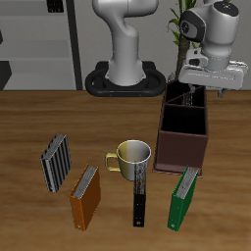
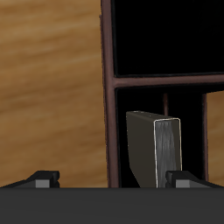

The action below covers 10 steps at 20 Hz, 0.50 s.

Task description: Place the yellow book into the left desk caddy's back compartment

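The left desk caddy (image 1: 182, 137) is a dark brown box with a black inside, beside the mug. A dark book (image 2: 156, 150) stands upright inside its back compartment (image 1: 186, 98), the tall-walled end farthest from the table's front edge. In the wrist view the book shows a dark cover face and a grey striped page edge. My gripper (image 1: 208, 92) hovers just above that end. Its fingers (image 2: 40, 178) are spread wide in the wrist view (image 2: 114, 181); one finger is right beside the book, the other far from it. A partition (image 2: 166, 80) separates the neighbouring section.
A mug (image 1: 131, 157) stands beside the caddy. A grey-and-black striped book (image 1: 56, 162), an orange-brown book (image 1: 86, 196), a black book (image 1: 140, 194) and a green book (image 1: 182, 197) lie nearer the table's front edge. The robot's base (image 1: 127, 69) is at the back.
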Motion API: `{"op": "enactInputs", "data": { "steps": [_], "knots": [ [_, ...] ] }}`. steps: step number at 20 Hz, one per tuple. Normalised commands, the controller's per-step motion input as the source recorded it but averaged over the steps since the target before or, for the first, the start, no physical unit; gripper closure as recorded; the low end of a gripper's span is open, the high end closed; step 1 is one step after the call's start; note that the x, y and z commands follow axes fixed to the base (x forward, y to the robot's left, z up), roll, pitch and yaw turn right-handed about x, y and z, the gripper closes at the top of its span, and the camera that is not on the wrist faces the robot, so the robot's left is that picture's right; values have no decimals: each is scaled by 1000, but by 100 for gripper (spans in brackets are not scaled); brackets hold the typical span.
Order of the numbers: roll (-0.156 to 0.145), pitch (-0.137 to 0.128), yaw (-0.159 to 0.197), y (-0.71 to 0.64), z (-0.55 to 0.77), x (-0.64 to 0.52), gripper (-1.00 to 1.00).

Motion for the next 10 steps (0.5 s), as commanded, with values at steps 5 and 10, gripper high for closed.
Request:
{"op": "enactInputs", "data": {
  "steps": [5, 10],
  "knots": [
    [-14, -15, -14, -183, 160, -48, -100],
    [-27, -59, -15, -262, 333, -191, -100]
  ]
}}
